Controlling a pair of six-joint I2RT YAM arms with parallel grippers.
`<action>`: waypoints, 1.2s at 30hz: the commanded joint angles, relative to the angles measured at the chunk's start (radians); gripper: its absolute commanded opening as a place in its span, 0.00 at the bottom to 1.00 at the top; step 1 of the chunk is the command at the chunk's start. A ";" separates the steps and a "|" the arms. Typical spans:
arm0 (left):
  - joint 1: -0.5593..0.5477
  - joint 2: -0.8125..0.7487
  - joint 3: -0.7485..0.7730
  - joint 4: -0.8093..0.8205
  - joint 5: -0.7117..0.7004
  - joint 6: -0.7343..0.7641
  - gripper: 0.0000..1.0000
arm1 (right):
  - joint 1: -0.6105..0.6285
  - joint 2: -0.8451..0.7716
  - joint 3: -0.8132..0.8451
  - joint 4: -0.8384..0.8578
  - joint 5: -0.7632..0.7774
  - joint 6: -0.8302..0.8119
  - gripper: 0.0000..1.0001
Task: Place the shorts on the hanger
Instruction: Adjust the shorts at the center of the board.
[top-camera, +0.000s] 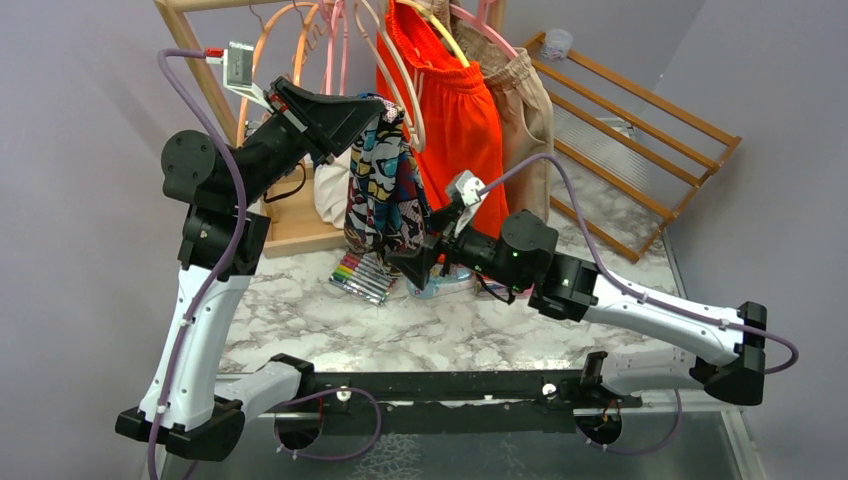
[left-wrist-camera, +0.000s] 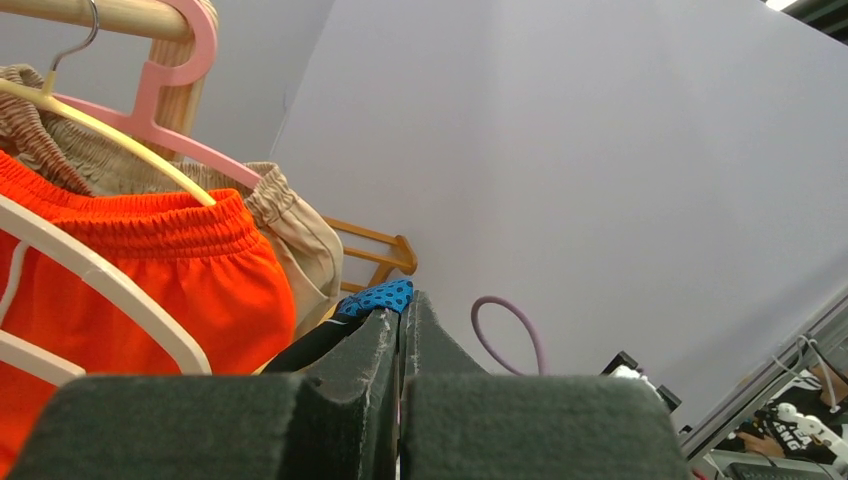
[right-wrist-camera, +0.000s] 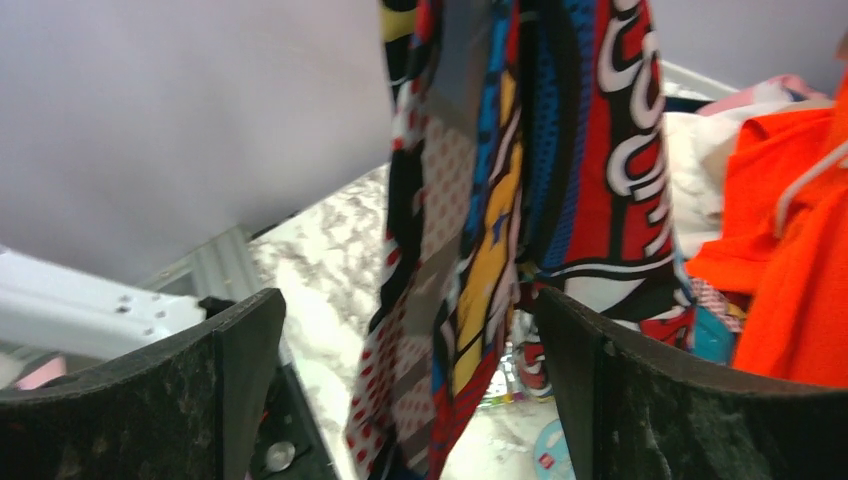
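The comic-print shorts (top-camera: 385, 190) hang in a bunch from my left gripper (top-camera: 372, 108), which is shut on their top edge, up by the rail. In the left wrist view a blue dotted bit of the shorts (left-wrist-camera: 378, 297) pokes out beside the closed left gripper (left-wrist-camera: 403, 305). My right gripper (top-camera: 415, 262) is open at the shorts' lower end. In the right wrist view the hanging shorts (right-wrist-camera: 520, 150) dangle between the wide-apart fingers of the right gripper (right-wrist-camera: 408, 300). The cream hanger (top-camera: 405, 75) hangs on the rail in front of the orange shorts, its thick pale arm (left-wrist-camera: 95, 275) close to my left gripper.
Orange shorts (top-camera: 455, 110) and beige shorts (top-camera: 525, 100) hang on the wooden rack (top-camera: 200, 60) with pink hangers (top-camera: 335, 40). A marker pack (top-camera: 360, 275) and a white cloth (top-camera: 330, 190) lie below. A wooden slatted frame (top-camera: 640, 130) leans at the right.
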 joint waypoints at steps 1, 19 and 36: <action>-0.004 -0.023 0.002 0.014 -0.015 0.031 0.00 | 0.005 0.037 0.062 0.047 0.145 -0.007 0.90; -0.004 -0.229 -0.161 0.066 -0.102 0.165 0.99 | 0.005 -0.093 0.696 -0.224 -0.136 -0.203 0.01; -0.015 -0.539 -0.815 0.034 -0.002 0.134 0.99 | 0.004 -0.215 0.189 -0.282 0.057 -0.190 0.01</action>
